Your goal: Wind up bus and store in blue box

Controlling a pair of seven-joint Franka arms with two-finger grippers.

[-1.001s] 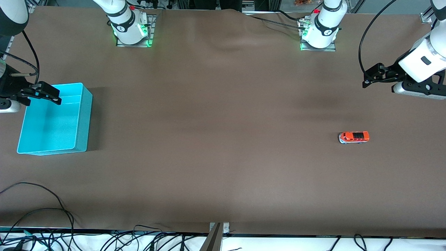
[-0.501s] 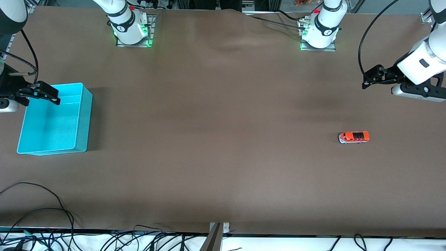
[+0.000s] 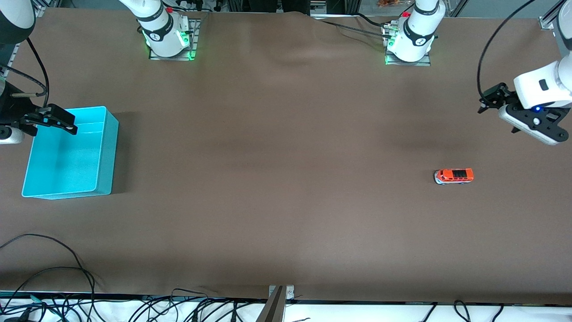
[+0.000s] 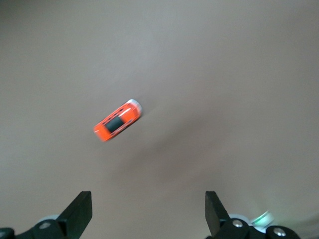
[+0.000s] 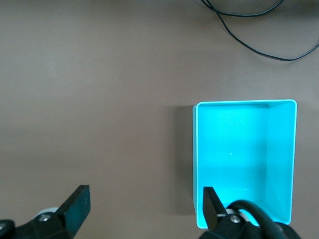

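Note:
The small orange bus stands on the brown table toward the left arm's end, apart from both grippers. In the left wrist view the bus lies well ahead of my left gripper, which is open and empty. That left gripper hangs in the air over bare table. The blue box sits at the right arm's end, with nothing in it. My right gripper hovers over the box's rim, open and empty. In the right wrist view, one finger of the right gripper is over the box.
Both arm bases stand along the table's edge farthest from the front camera. Loose black cables lie at the nearest edge, and one cable shows in the right wrist view. A wide stretch of brown table separates bus and box.
The left arm's hand has swung toward the left arm's end of the table and turned. The right arm, bus and box have not moved.

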